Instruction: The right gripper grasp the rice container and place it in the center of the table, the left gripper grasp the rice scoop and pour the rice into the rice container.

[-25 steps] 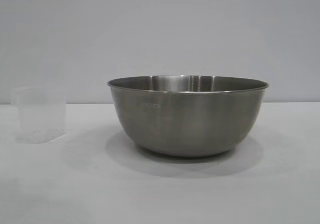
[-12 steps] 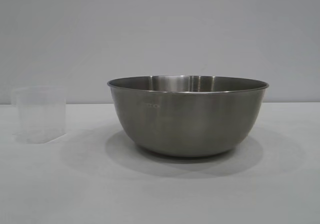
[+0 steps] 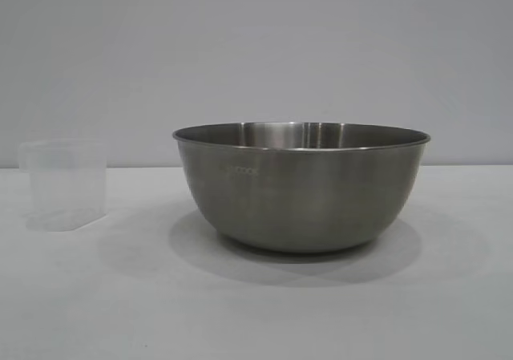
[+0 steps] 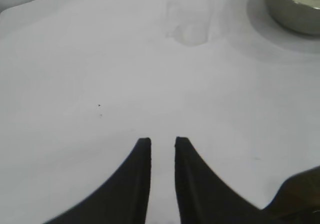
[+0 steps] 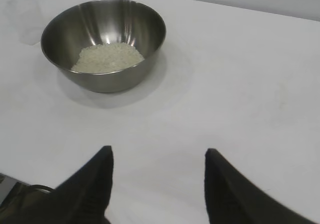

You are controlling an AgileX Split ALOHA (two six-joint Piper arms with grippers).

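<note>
Rice (image 5: 107,57) is sitting in the steel rice container (image 3: 300,185). The rice scoop (image 4: 189,20) is standing upright well ahead of the left gripper (image 4: 162,143), fingers narrow and empty. The right gripper (image 5: 157,156) is gaping wide, well short of the bowl.

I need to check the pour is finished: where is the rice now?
In the right wrist view the rice lies heaped inside the rice container on the table.
</note>
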